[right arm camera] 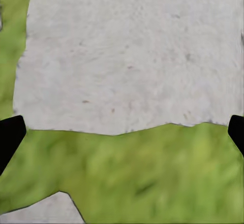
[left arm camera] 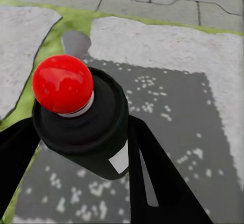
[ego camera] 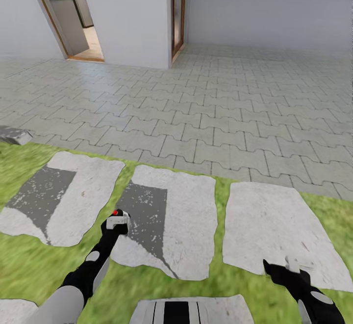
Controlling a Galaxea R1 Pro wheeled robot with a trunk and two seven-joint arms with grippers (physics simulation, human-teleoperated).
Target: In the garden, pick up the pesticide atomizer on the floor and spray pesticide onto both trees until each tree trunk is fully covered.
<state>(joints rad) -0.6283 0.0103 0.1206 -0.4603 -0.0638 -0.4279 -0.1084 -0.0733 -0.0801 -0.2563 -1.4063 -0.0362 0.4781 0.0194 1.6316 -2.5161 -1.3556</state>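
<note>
One pesticide atomizer [left arm camera: 76, 114], left claw [ego camera: 116, 222].

left fingers [left arm camera: 152, 173] cut off by frame edge, grass [ego camera: 29, 260] blurred

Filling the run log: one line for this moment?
left gripper: shut on pesticide atomizer | right gripper: open, empty | below: stepping stones, grass | trees: none visible

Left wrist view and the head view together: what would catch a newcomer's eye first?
The pesticide atomizer with its glossy red tip, clamped between the left gripper's jaws above a pale stepping stone with a dark wedge-shaped patch. Next, three such stones lie in a row in the grass, with grey paving and a white house wall beyond. The right gripper hangs open and empty.
</note>
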